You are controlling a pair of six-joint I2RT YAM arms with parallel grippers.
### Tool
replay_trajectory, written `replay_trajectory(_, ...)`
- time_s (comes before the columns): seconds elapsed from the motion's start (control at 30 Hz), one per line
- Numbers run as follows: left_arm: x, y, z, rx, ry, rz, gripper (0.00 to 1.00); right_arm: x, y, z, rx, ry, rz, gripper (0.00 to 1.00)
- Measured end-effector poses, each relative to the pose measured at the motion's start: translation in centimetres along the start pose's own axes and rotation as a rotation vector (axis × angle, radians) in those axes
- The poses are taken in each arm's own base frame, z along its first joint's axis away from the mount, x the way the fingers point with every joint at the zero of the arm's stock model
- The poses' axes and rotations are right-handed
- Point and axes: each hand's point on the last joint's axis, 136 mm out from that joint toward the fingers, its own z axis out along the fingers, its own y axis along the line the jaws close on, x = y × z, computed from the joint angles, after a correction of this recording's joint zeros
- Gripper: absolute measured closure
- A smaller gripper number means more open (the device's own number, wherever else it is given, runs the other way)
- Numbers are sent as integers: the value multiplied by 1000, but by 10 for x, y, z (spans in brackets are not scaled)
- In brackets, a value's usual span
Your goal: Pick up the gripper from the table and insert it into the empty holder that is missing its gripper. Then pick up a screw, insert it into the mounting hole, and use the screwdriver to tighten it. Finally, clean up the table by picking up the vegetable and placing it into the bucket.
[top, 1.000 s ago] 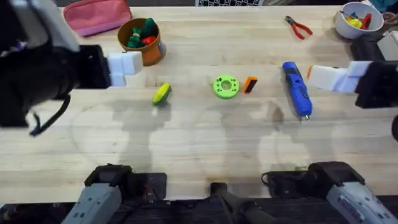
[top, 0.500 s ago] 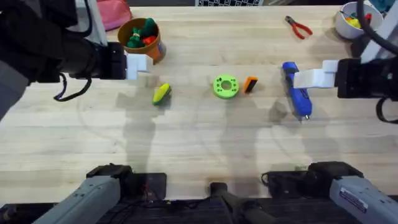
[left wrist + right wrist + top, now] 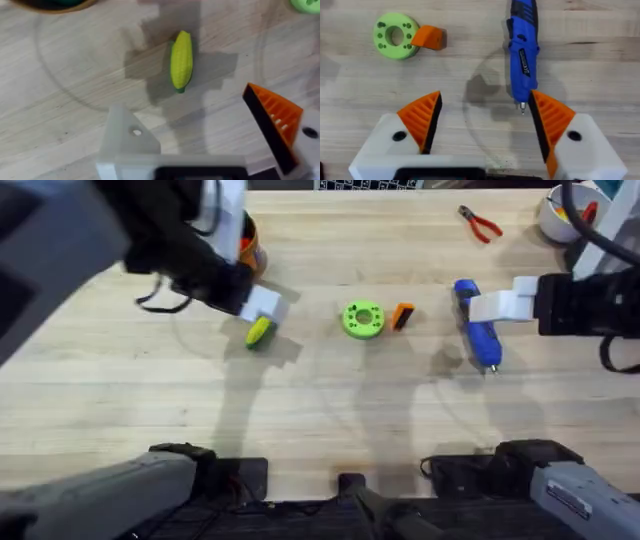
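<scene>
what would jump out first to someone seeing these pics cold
The left claw: one finger base is bare white, while the other carries an orange wedge, and yellow corn lies on the table ahead of it. At mid-table a loose orange wedge rests beside a green ring.

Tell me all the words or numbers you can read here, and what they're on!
None can be read.
The screwdriver has a black label with white writing, too small and blurred to read.
The right arm's base has a small label, also blurred.
</scene>
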Motion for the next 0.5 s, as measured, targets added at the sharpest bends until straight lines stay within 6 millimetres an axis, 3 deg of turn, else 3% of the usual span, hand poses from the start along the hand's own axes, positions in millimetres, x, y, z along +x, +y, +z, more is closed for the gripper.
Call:
replay_trajectory(0.17, 8, -4, 33, 6, 132, 20, 15, 0, 0, 0, 0, 0, 0, 9)
replay_trajectory(0.5, 10, 4, 70, -2, 221, 16, 8, 1, 0, 0, 0, 3, 1, 8)
